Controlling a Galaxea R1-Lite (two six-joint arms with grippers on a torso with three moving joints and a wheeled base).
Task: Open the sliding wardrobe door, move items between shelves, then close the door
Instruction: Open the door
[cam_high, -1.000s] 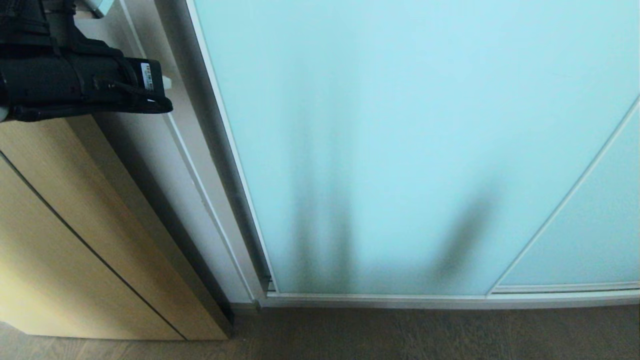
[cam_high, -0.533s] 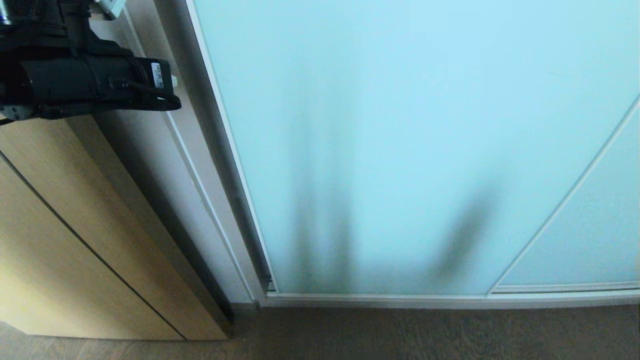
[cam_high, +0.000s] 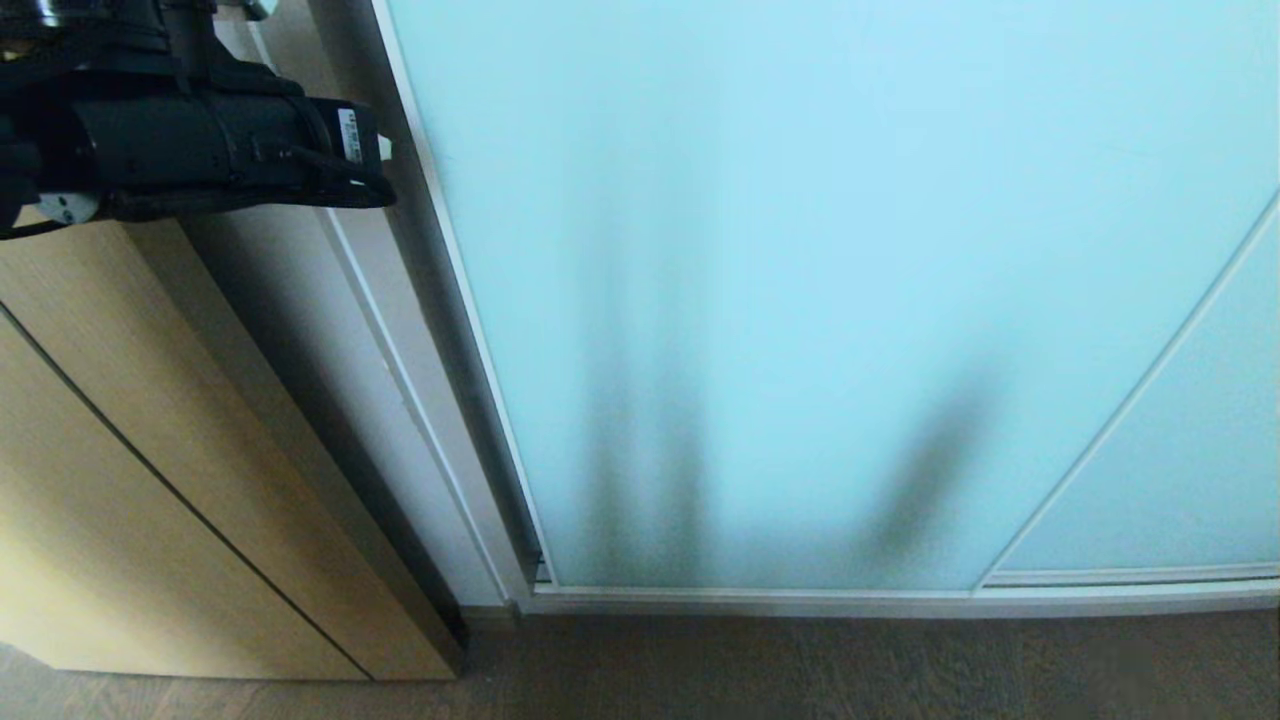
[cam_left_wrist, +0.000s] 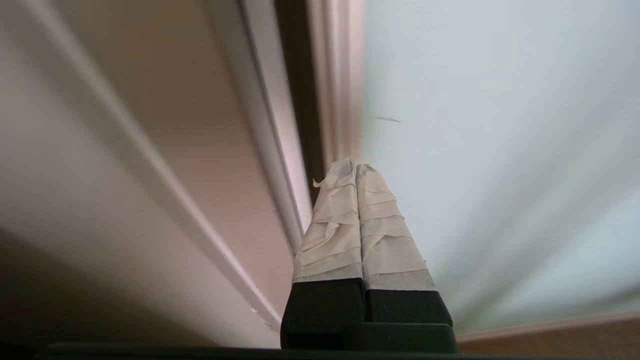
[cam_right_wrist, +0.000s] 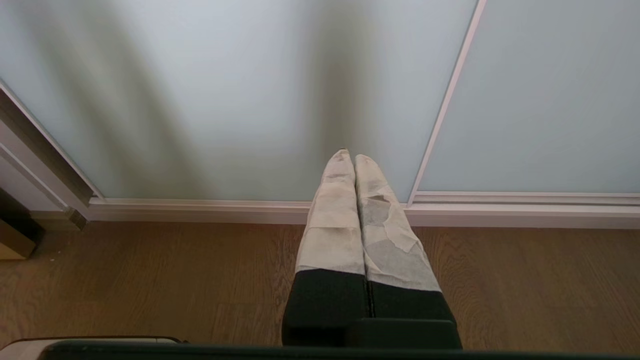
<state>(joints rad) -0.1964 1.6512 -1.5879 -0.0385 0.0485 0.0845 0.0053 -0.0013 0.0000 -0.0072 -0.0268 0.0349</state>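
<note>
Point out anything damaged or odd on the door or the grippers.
The tape wrapping on the right gripper is torn and peeling on one finger. A small dark mark sits on the sliding door near the shut left gripper. Nothing else stands out.

One label seen, not readable.
A small white sticker (cam_high: 349, 135) sits on the black housing of the left arm (cam_high: 190, 150), near its front end, in the head view; it carries dark print too small to make out. No other lettering, brand, number or sign shows in the head view or either wrist view.
</note>
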